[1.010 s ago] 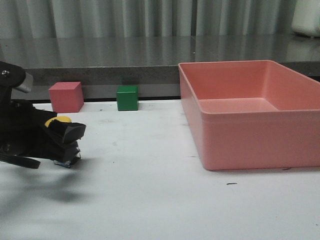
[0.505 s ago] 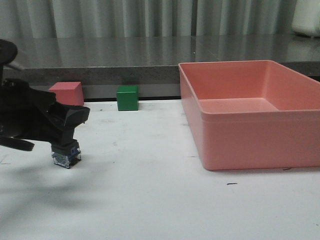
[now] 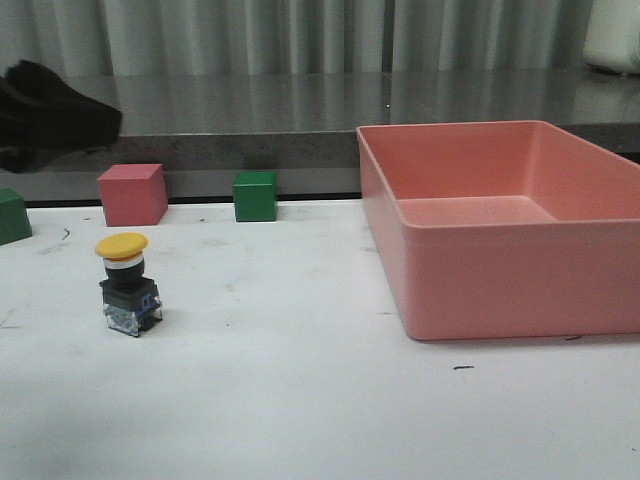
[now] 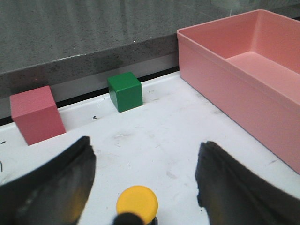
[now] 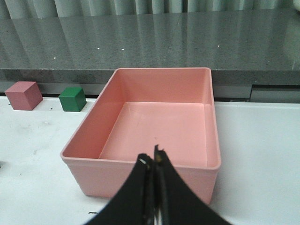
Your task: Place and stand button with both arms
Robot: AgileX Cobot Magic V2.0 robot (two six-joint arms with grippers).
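Observation:
The button (image 3: 127, 284) stands upright on the white table at the left, yellow cap on top, black body, clear bluish base. My left gripper (image 3: 55, 115) is raised above and behind it at the far left, open and empty. In the left wrist view its two black fingers (image 4: 51, 185) are wide apart, with the button's yellow cap (image 4: 137, 202) below and between them, apart from both. My right gripper (image 5: 152, 161) is shut and empty, held in front of the pink bin (image 5: 140, 161); it is out of the front view.
A large pink bin (image 3: 500, 290) fills the right half of the table. A pink cube (image 3: 132, 194) and a green cube (image 3: 255, 196) sit at the table's back edge. Another green cube (image 3: 12, 216) shows at the far left. A grey counter runs behind.
My left gripper has opened, let go of the button and risen up and back to the left. The button now stands alone on the table.

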